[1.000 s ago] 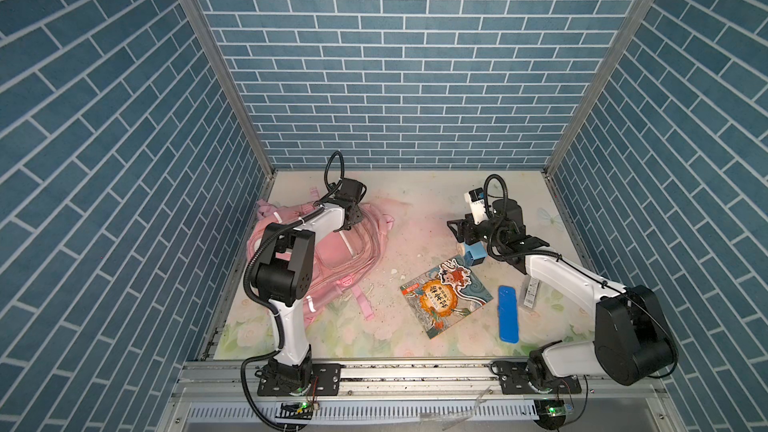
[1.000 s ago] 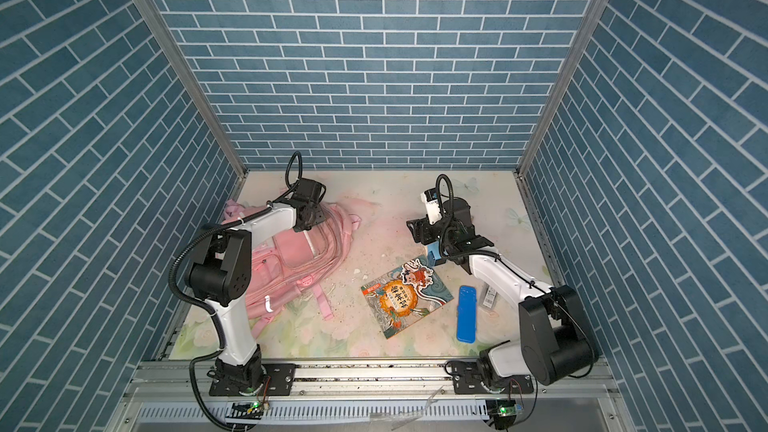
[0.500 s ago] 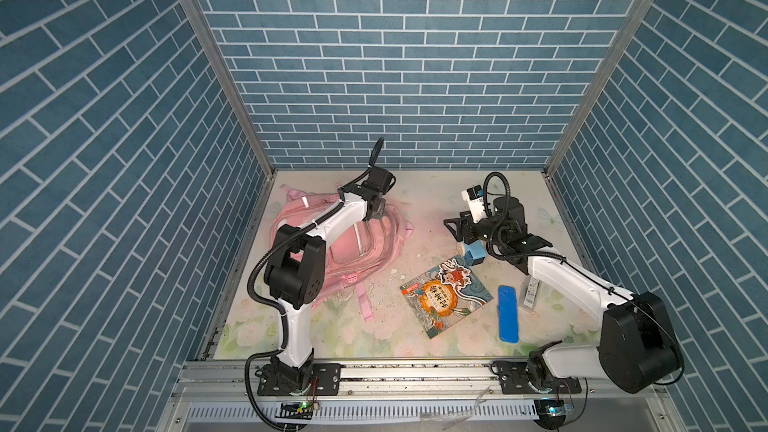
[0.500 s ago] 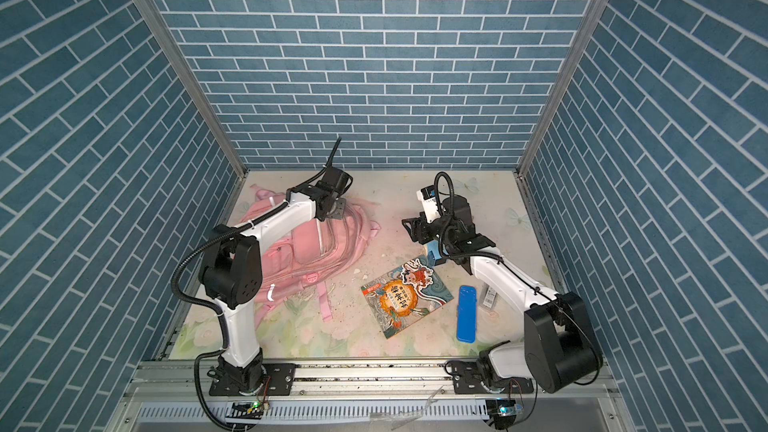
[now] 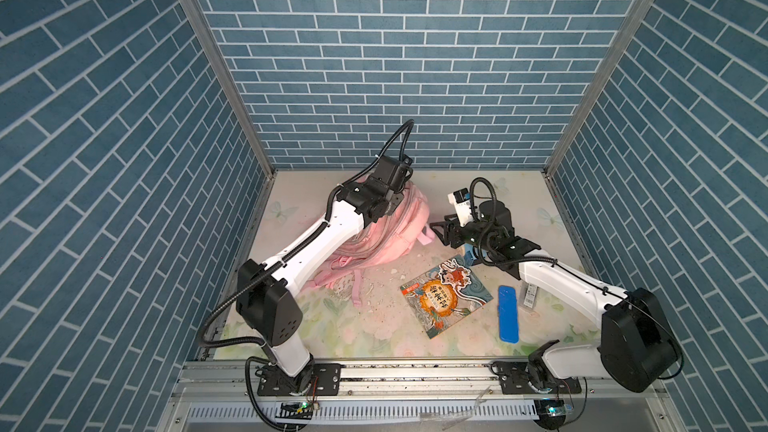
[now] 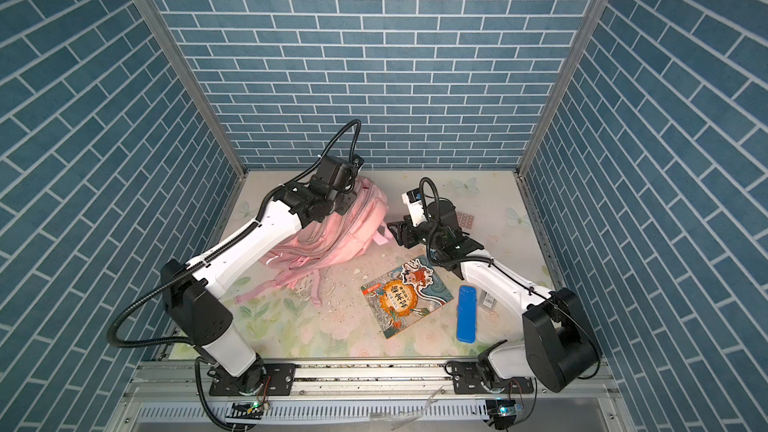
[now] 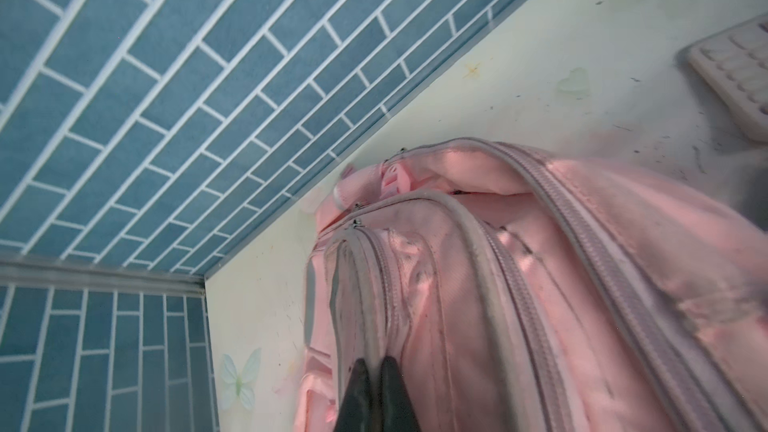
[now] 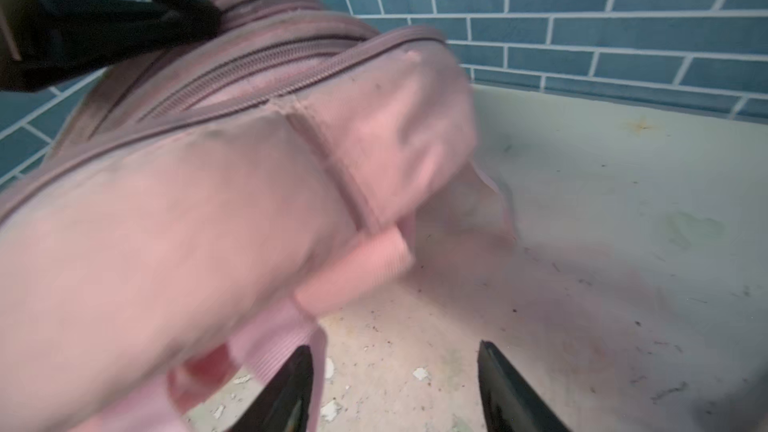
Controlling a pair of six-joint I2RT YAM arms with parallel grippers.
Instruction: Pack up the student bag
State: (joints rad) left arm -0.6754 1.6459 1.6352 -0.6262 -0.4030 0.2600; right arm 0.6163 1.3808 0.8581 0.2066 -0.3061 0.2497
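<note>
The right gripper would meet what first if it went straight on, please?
Probably the student bag: the open right gripper points at its near side, by a pink strap loop, though depth is unclear.

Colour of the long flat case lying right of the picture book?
Solid bright blue case; shows best in a top view.

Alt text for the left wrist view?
The shut left gripper pinches a grey zip edge of the pink bag, seen close up. Behind it are the pale table, blue brick walls and part of a keypad.
</note>
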